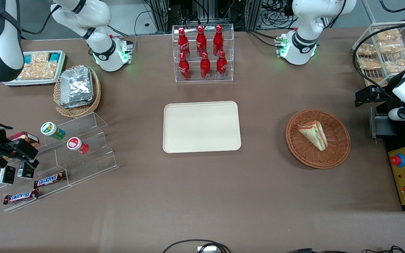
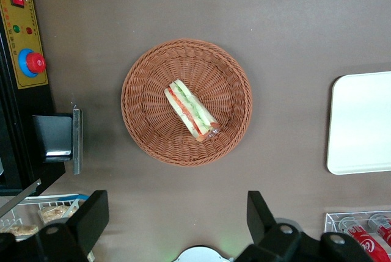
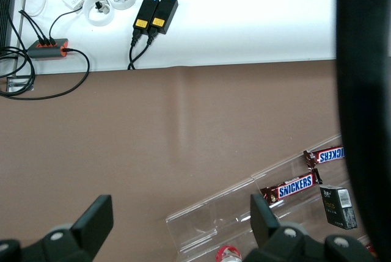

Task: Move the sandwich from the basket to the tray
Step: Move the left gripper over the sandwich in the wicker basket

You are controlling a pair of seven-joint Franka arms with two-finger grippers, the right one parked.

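One sandwich lies on its side in the basket, well apart from the bare tray, while the end effector hangs high above the basket, fingers spread wide and holding nothing. A soft wedge like this could slip, squash or shed its filling if pinched across the slanted faces, and a low descent could catch the wicker rim and drag the light basket along the tabletop. Only the fingers' tips show from the wrist, and in the front view the end effector is partly cut off at the frame edge.

Sandwich in basket — tray beside; gripper spread wide above basket.
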